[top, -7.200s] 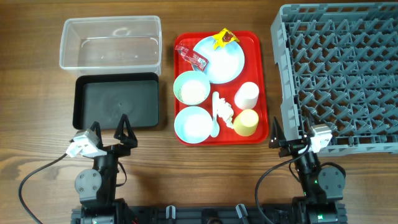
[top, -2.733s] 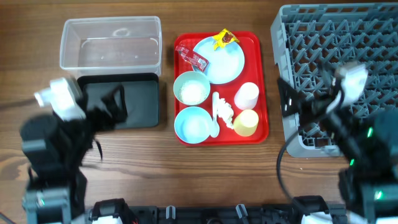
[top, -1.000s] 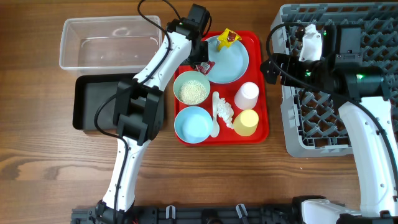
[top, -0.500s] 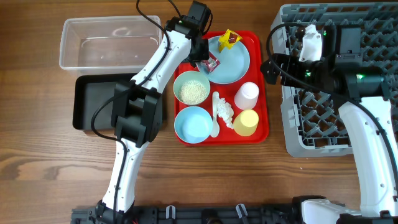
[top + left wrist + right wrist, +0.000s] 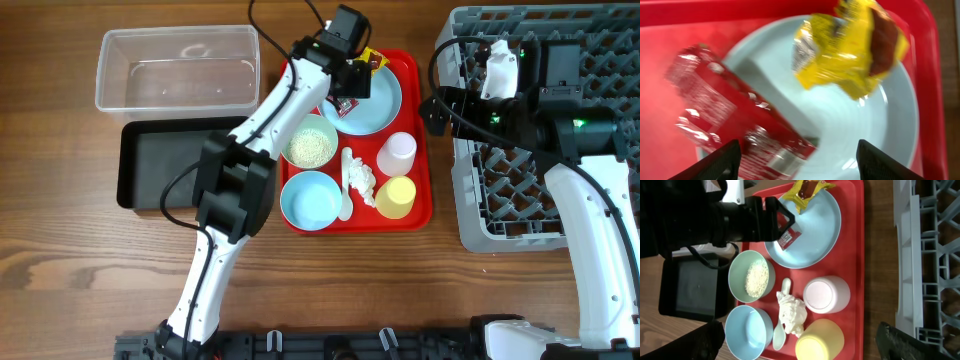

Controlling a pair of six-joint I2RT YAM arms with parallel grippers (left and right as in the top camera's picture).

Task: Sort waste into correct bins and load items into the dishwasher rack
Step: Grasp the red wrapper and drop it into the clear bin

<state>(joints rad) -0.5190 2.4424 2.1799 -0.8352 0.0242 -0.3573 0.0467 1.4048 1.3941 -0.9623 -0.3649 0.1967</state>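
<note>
1. Hovering over the plate [image 5: 380, 105] with the left end effector [image 5: 347, 90], at the far end of the red tray [image 5: 415, 75] on the bench [image 5: 80, 260]; fingers [image 5: 720, 162] spread wide, straddling the near end of the red wrapper [image 5: 735, 120].
2. Draped across the plate's rim, that red wrapper, partly on the plate and partly over the tray; just beyond it, on the plate's far edge, the yellow wrapper [image 5: 850, 50].
3. Crowding the nearer part of the tray: green bowl [image 5: 337, 150] holding rice [image 5: 312, 148], blue bowl [image 5: 310, 198] in front of it, white cup [image 5: 398, 152] and yellow cup [image 5: 397, 197] to the right, with tissue [image 5: 363, 180] and spoon [image 5: 346, 208] touching each other between bowls and cups.
4. Standing left of the tray: tub [image 5: 178, 70], with the black tray [image 5: 170, 160] just in front of it.
5. Cutting across with the left arm [image 5: 285, 105], hiding the black tray's right edge and part of the red tray's left rim from overhead.
6. Hanging near the rack's [image 5: 560, 180] left edge with the right end effector [image 5: 433, 112], fingers [image 5: 710, 340] set far apart, gripping nothing.
7. Shown close only from the left wrist: crinkled foil and a brown patch on the yellow wrapper, somewhat blurred.
8. Shown only from the right wrist: the left end effector's black body from the side, covering the plate's left part.
9. Shown only from overhead: the whole tub, the whole rack, both arms at once.
</note>
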